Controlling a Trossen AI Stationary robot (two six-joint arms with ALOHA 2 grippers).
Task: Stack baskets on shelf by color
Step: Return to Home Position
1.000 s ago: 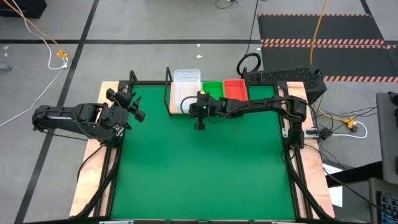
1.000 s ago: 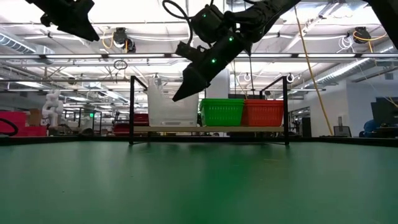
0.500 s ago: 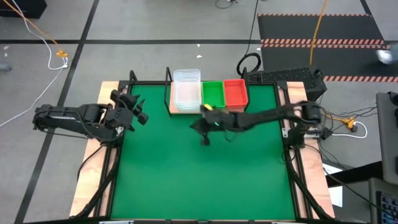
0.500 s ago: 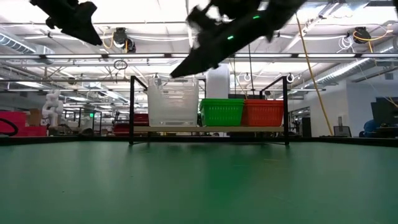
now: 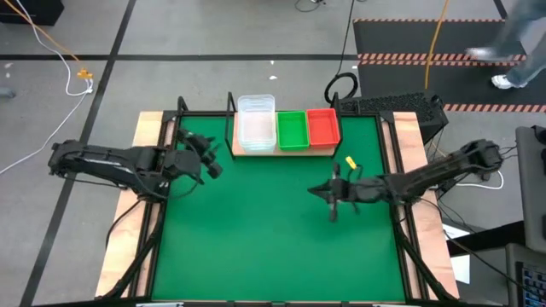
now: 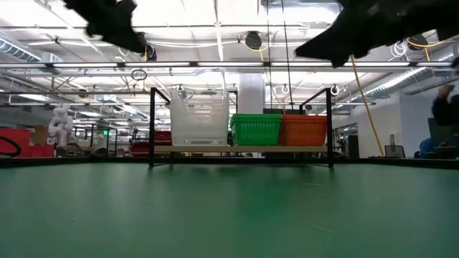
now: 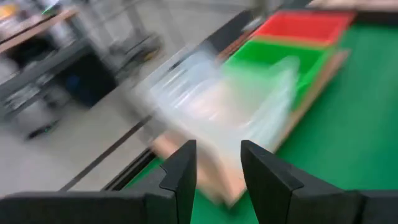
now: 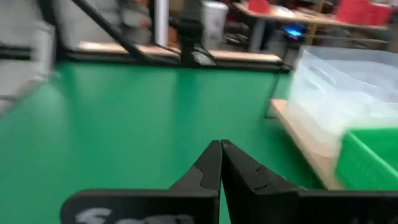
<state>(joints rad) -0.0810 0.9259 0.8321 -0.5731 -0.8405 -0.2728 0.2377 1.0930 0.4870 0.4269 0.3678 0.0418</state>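
high view: over the table's (image 5: 256,247) right half, the right gripper (image 5: 320,191) is seen clenched on nothing and pointed toward the left edge. by the left edge, the left gripper (image 5: 212,162) is held released, empty, and nearer the shelf (image 5: 281,153). along the far edge, clear baskets (image 5: 256,124), green baskets (image 5: 292,130) and red baskets (image 5: 322,126) are stacked on it, apart from both.

My right claw (image 8: 221,149) has its two fingers pressed together with nothing between them, above the green table (image 8: 124,124). Ahead and to one side, the clear baskets (image 8: 339,87) sit on the shelf (image 8: 306,148), on its pale wooden plank. A green basket (image 8: 372,163) is just beside them.
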